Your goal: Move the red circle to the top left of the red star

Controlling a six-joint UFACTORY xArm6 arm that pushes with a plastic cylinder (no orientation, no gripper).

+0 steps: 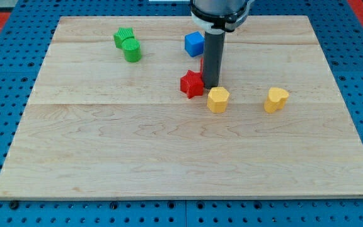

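The red star [191,84] lies near the middle of the wooden board [169,157]. My rod comes down from the view's top, and my tip [211,86] rests just right of the star. The red circle [202,65] is almost wholly hidden behind the rod; only a thin red sliver shows at the rod's left edge, above and right of the star. My tip is just below the circle and above-left of the yellow hexagon [218,99].
A blue cube [194,43] sits above the star, left of the rod. A green star [123,36] and a green cylinder [132,50] touch at the upper left. A yellow heart-like block [275,99] lies at the right.
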